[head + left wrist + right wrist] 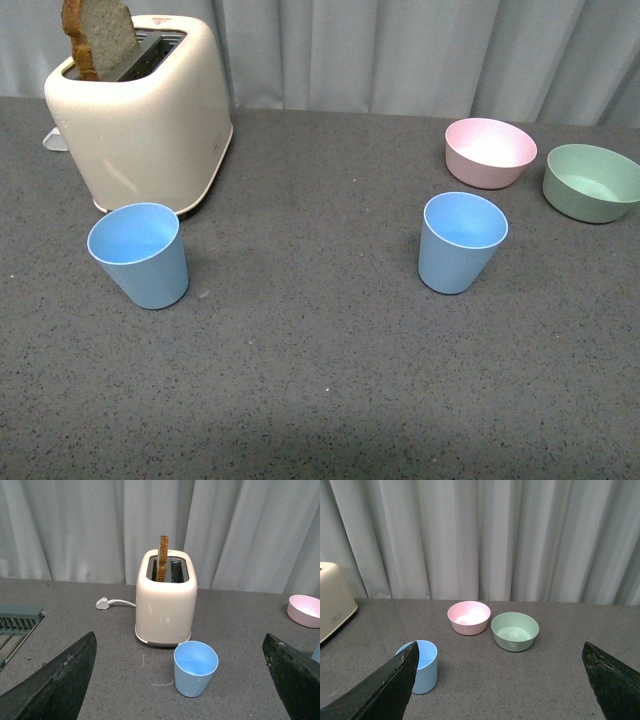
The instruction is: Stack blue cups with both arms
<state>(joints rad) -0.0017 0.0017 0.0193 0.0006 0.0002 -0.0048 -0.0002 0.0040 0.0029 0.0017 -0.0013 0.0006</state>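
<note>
Two light blue cups stand upright and apart on the grey table: one on the left (140,254) just in front of the toaster, one on the right (461,241) in front of the pink bowl. Neither arm shows in the front view. In the left wrist view the left cup (195,668) stands ahead, between the wide-apart fingers of my open left gripper (180,690), which holds nothing. My open right gripper (500,690) is empty too; the right cup (422,666) stands partly behind one of its fingers (380,692).
A cream toaster (143,110) with a slice of toast (98,38) stands at the back left, its plug (103,603) lying on the table. A pink bowl (490,151) and a green bowl (592,181) sit at the back right. A curtain hangs behind.
</note>
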